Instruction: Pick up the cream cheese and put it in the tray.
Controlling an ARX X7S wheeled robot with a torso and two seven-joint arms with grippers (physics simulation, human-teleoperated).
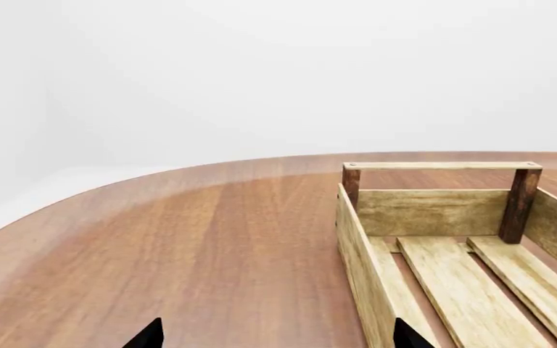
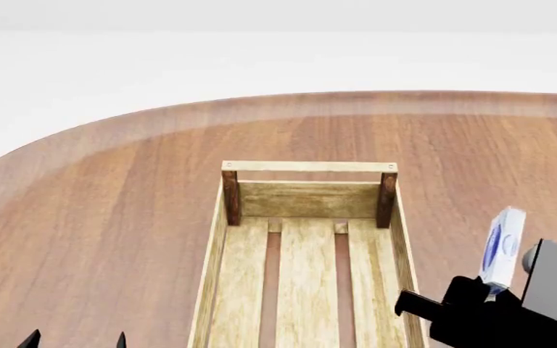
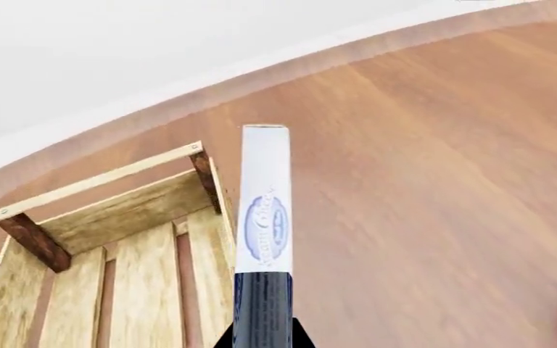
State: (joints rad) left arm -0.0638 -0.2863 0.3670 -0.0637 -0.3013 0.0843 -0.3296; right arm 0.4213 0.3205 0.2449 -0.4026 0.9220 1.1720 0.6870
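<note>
White-and-pale-blue up close: the cream cheese [image 3: 264, 210] pinched edge-on in the jaws of the right gripper [image 2: 487, 304], long axis standing up and away from the wrist, logo face turned sideways. Held above the tabletop [image 2: 114, 217], just outside the right wall of the tray [image 2: 402, 246] (not yet over the slats). Needs a short carry leftward across that wall, then a release. Left gripper [image 1: 273, 339] low beside the tray's other long wall, jaws spread wide and holding nothing, only the tips showing. Farther off, the tray's end rail and dark posts, bare slats between. Probably late in the task; clipping the wall is the risk.
</note>
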